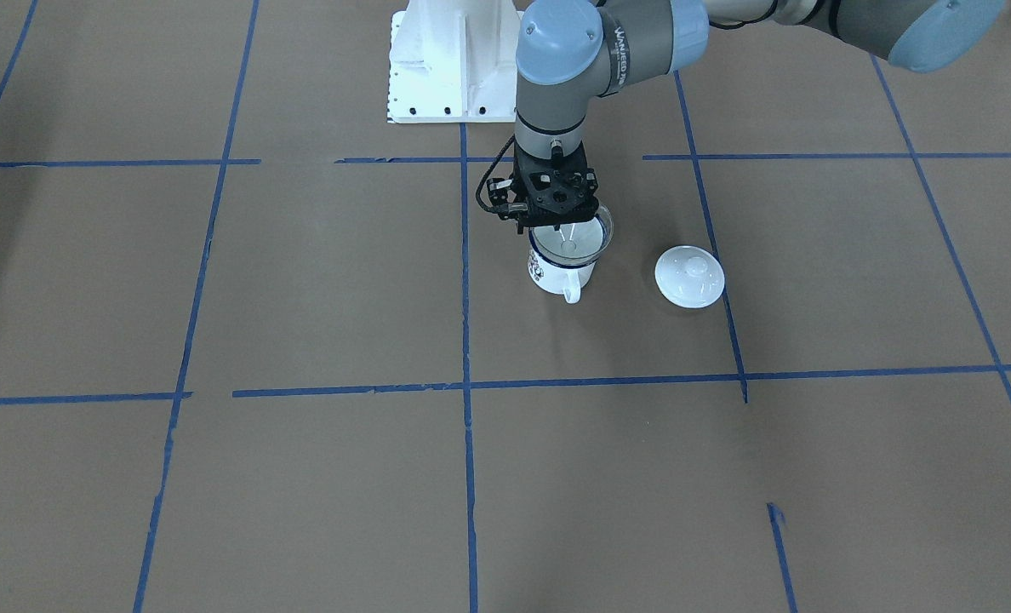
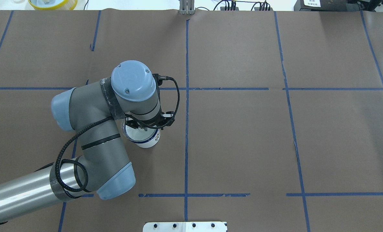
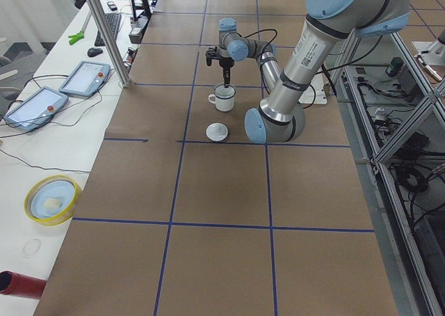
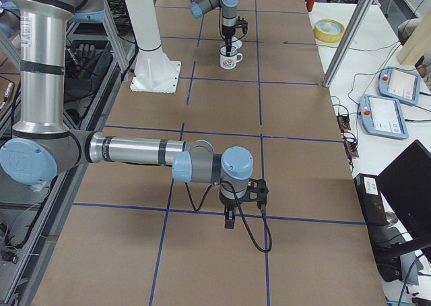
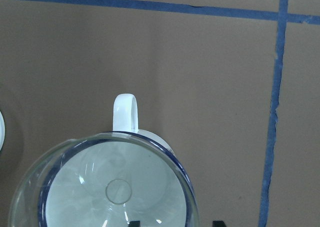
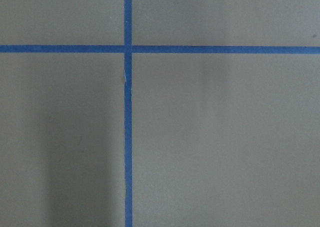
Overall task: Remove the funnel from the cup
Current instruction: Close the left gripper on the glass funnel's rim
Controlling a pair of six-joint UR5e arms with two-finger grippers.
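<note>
Bright, even light falls from above on the table (image 1: 301, 281), and shadows are faint and soft-edged. A glare streak runs along the left arm (image 2: 24, 193). Close to the wrist camera, the funnel (image 5: 120, 187) looks slightly soft and carries small highlights. The right wrist view shows crossing blue tape lines and dim, blurred shadow bands.

White blue-rimmed cup (image 2: 149, 143) directly beneath the left claw (image 2: 144, 129)

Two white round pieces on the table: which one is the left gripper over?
The blue-rimmed cup with the handle, holding the clear funnel; the left gripper hangs directly above it. The domed lid lies apart, uncovered.
</note>
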